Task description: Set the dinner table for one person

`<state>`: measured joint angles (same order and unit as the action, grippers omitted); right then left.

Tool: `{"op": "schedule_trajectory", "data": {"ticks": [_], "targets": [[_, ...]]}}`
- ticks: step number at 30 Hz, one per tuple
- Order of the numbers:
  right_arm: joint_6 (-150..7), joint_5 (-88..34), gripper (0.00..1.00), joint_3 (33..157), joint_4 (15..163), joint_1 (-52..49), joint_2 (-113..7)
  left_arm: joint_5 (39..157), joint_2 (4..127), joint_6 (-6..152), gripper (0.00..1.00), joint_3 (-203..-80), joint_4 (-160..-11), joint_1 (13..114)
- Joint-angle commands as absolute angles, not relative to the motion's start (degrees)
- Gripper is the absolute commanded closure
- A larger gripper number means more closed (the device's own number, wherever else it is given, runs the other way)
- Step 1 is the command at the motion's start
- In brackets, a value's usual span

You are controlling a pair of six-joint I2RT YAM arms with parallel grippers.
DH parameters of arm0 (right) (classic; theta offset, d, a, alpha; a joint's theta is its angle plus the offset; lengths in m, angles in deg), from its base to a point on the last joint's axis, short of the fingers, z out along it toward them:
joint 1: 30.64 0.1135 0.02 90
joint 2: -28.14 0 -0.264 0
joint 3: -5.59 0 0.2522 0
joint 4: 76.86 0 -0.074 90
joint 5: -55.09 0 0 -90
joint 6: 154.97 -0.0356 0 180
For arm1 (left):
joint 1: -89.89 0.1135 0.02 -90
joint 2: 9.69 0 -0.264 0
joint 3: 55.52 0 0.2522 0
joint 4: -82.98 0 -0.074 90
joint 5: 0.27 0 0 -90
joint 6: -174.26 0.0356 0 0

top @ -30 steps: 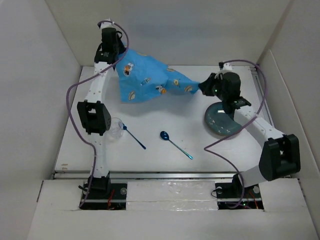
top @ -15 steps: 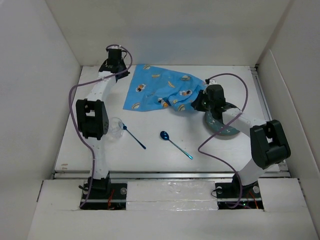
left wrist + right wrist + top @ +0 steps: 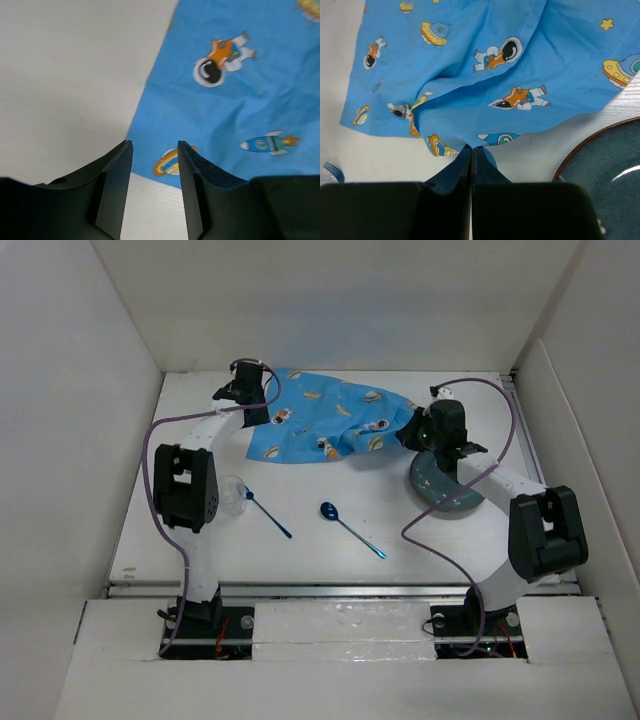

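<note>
Blue space-print cloth placemat (image 3: 330, 420) lying far-centre on the large white surface (image 3: 300, 560).
Left gripper (image 3: 154, 150) gapes empty over its left edge; right gripper (image 3: 471, 149) pinches the bunched right corner, likely to flatten it.

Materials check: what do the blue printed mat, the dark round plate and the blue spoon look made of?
Blue printed rectangular mat: thin woven cloth, matte; it creases and bunches where the right gripper pinches its edge. Dark teal round plate: probably glazed ceramic; glossy sheen, brown rim. Slim blue spoon: shiny, likely coated metal, though plastic can't be excluded.
</note>
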<state>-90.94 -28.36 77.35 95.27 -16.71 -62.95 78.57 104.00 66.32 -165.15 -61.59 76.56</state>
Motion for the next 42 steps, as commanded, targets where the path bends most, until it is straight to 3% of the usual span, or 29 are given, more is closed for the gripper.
{"op": "schedule_trajectory", "data": {"ticks": [1,6,10,18,21,24,26,32,37,42], "targets": [[-91.42,-26.56,1.0,79.11,98.87,-16.49,-61.15,76.1,105.88,69.49,0.62,-165.69,-56.28,77.66],[-90.98,-26.03,1.0,79.38,98.69,-17.02,-62.38,76.98,109.49,70.72,0.62,-165.0,-53.38,79.08],[-90.81,-24.62,1.0,79.11,98.87,-17.02,-62.47,77.68,111.68,71.42,0.53,-165.25,-52.33,79.08],[-90.45,-23.83,1.0,79.03,99.05,-17.02,-62.3,80.05,114.76,72.13,0.54,-166.66,-50.92,79.08],[-90.54,-23.66,1.0,79.11,99.22,-17.55,-62.12,80.23,115.47,72.13,0.6,-166.31,-51.18,79.08],[-90.89,-23.48,1.0,79.11,99.4,-17.55,-61.77,80.49,115.73,72.04,0.79,-165.78,-51.88,79.08],[-90.98,-23.22,1.0,79.55,99.4,-18.07,-61.77,81.2,115.47,71.95,0.99,-164.73,-52.84,79.6],[-90.89,-23.22,1.0,79.91,99.4,-18.6,-61.86,81.11,112.14,71.08,1.0,-165.08,-54.07,80.83],[-90.37,-22.86,0.98,78.42,97.91,-18.6,-61.25,82.43,101.69,66.52,1.0,-165.61,-58.38,81.36],[-90.37,-24.09,0.95,68.32,97.73,-14.83,-57.12,84.89,92.19,62.55,1.0,-163.85,-65.68,81.36]]}}
